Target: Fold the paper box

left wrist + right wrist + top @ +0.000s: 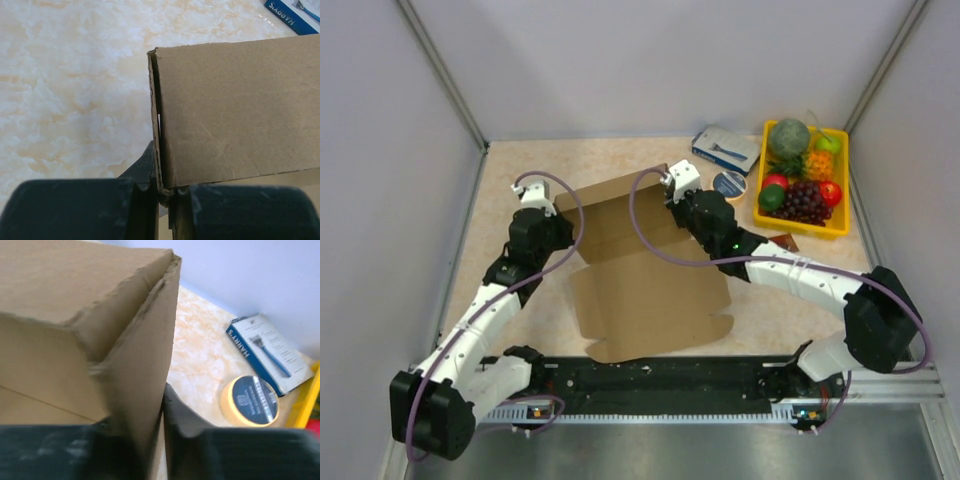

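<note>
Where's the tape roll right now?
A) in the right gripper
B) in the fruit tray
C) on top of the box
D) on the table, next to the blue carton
D: the tape roll lies flat on the table, beside the carton and just outside the tray.

left arm, right arm: white links, bulky black joints | cable: purple loops | left gripper, right gripper: matte black fingers
</note>
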Tool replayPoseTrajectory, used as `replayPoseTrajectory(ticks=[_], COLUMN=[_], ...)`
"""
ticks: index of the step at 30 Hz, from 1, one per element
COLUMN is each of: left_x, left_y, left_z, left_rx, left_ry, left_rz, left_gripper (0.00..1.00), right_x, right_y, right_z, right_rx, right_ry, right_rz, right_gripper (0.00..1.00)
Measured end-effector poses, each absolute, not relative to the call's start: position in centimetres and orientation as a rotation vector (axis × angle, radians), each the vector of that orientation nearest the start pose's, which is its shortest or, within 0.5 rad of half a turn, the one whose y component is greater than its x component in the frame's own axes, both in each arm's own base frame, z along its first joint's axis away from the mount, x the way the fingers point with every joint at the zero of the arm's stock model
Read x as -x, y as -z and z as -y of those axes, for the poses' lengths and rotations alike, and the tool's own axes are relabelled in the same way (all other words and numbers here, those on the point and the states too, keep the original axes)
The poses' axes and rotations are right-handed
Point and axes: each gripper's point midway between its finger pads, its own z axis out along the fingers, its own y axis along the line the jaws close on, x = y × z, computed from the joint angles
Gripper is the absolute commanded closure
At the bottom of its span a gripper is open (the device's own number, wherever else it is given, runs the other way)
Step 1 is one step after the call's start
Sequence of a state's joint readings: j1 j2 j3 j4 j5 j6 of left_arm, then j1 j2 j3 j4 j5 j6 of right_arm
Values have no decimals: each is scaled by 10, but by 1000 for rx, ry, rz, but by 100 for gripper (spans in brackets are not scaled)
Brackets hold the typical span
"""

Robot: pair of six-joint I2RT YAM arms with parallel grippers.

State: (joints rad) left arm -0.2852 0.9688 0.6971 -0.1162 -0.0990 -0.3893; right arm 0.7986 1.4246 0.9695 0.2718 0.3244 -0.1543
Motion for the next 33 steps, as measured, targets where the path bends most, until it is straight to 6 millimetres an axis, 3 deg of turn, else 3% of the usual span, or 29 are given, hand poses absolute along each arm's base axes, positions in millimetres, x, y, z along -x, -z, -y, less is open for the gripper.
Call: replayPoseTrajectory(ticks=[1, 2, 4, 6, 9, 13, 18, 21, 24, 25, 28, 30, 33], left_x=[-326, -325, -323, -318, -304, -279, -254, -258, -287, -302, -347, -372, -385], left_y=[-193, -192, -193, -193, -195, -218, -283, -333, -356, -353, -317, -271, -218], left_z=[94, 92, 92, 97, 103, 113, 116, 121, 140, 148, 171, 183, 198], left_rx=[169, 173, 171, 154, 127, 61, 2, -22, -81, -100, -143, -165, -208], left_ry=[344, 339, 341, 373, 425, 529, 607, 636, 682, 695, 714, 707, 712], left_rz=[-1967, -1969, -1972, -1981, -2005, -1963, -1821, -1732, -1718, -1736, -1855, -1985, -2136], left_gripper=[94, 76, 58, 32, 20, 18, 21, 20, 21, 22, 21, 21, 21], right_x=[-365, -368, -373, -376, -376, -378, -384, -386, -386, -387, -388, -390, -391], right_y=[-237, -237, -237, -238, -227, -203, -182, -179, -175, -173, -168, -166, -160], right_z=[-283, -282, -282, -283, -282, -277, -277, -277, -282, -284, -289, -290, -292], right_rx=[575, 571, 562, 559, 573, 617, 685, 699, 708, 709, 709, 702, 687], right_ry=[-177, -159, -138, -129, -131, -163, -235, -295, -332, -341, -360, -372, -391], right_rz=[-1640, -1632, -1619, -1585, -1558, -1539, -1497, -1451, -1409, -1396, -1375, -1369, -1377], right_gripper=[100, 100, 100, 100, 100, 100, 100, 100, 100, 100, 100, 100, 100])
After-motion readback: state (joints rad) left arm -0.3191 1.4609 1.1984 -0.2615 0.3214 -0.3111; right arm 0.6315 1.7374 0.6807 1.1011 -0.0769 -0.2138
